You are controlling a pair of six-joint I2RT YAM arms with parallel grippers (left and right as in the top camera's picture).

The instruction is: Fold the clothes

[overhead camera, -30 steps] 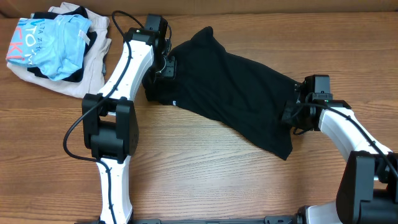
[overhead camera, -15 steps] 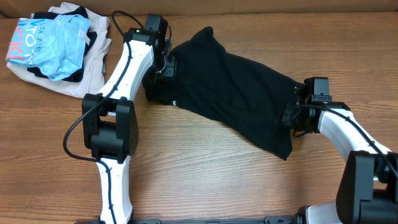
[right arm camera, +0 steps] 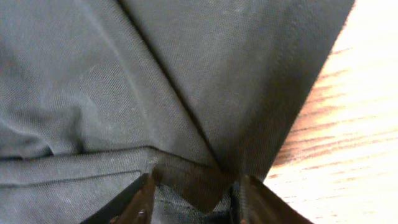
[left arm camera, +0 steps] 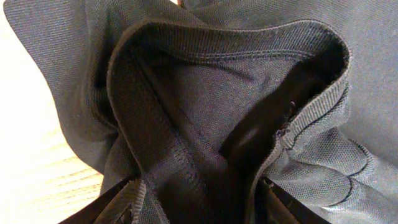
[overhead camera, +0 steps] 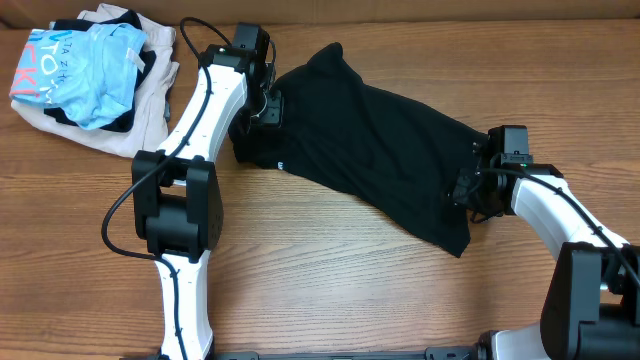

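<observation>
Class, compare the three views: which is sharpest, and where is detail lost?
Overhead: evenly lit, sharp, yet the garment is a nearly flat black mass. Left wrist: weave and stitching crisp, table overexposed. Right wrist: fabric softer, table bright.

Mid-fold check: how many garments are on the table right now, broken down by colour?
Black: 1, the black shirt
Light blue: 1, the light blue printed garment
Beige: 1, the beige garment
Total: 3
Some black edging shows in the pile under the blue one; I cannot tell whether it is a separate garment.
</observation>
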